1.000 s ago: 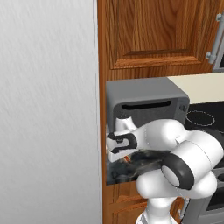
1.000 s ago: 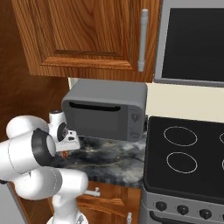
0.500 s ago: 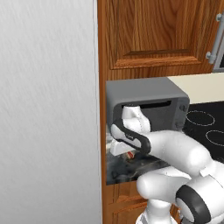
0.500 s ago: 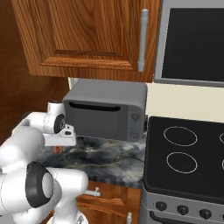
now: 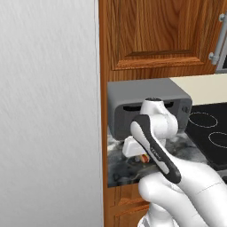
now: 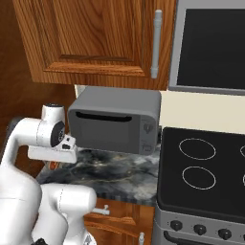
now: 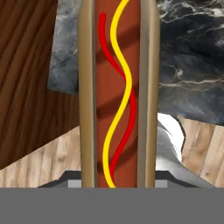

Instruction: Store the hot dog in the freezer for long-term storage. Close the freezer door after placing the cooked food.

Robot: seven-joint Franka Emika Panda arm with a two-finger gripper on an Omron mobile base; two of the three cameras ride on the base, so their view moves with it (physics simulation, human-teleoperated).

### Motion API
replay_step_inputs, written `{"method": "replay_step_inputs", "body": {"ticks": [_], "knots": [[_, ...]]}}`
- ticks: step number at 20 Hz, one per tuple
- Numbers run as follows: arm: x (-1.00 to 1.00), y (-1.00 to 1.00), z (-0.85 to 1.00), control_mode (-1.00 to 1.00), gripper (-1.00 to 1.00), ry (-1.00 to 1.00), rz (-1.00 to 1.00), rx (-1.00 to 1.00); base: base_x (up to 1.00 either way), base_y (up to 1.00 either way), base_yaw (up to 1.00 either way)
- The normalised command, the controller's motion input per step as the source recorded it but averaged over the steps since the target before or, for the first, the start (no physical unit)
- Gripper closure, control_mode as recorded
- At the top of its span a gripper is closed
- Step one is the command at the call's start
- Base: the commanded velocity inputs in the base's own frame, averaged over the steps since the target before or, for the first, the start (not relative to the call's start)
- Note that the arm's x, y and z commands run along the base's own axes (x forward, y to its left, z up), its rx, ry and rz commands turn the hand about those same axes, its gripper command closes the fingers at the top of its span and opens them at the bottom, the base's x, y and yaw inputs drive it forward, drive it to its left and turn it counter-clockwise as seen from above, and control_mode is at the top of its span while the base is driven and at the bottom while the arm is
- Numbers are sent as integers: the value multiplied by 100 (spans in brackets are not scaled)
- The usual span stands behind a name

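In the left base view, a tall light grey fridge panel (image 5: 46,111) occupies the left side, edge to edge with a brown wooden cabinet side (image 5: 103,111). Whether this panel is the freezer door cannot be determined. To the right of it, a grey toaster oven (image 5: 148,104) stands on a dark marbled counter (image 5: 122,166), below a wooden wall cabinet (image 5: 164,35). The gripper (image 5: 135,150) hangs low over the counter, in front of the toaster oven's lower left corner. A small patch of orange-red and tan, the hot dog (image 5: 143,158), shows just under the white hand. At the right edge lies a black cooktop (image 5: 208,133) with ring markings.

In the right base view, the white arm (image 6: 36,136) rises at the left, its hand (image 6: 52,153) level and just left of the toaster oven (image 6: 115,124). The counter (image 6: 110,174) lies below, the cooktop (image 6: 206,167) to the right, and a dark microwave front (image 6: 210,45) above it.

In the hand view, the hot dog (image 7: 118,94) runs lengthwise from the bottom to the top: 1 red-brown sausage between 2 tan bun halves, with 1 yellow and 1 red wavy sauce line. The jaws are clenched on it, holding it clear above the counter (image 7: 192,61), with wooden floor (image 7: 39,162) below.
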Motion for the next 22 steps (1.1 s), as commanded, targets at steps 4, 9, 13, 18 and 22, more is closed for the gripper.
{"method": "replay_step_inputs", "body": {"ticks": [4,9,13,18,22], "knots": [[-38,-28,55,-100,100,3,-26,-5,0,0,0],[-17,-35,47,-100,100,3,-28,-9,0,0,0],[0,-32,44,-100,100,15,-26,-9,0,0,0],[0,-23,6,-100,100,19,-24,-18,0,0,0],[0,-24,2,-100,100,9,-16,-24,0,0,0]]}}
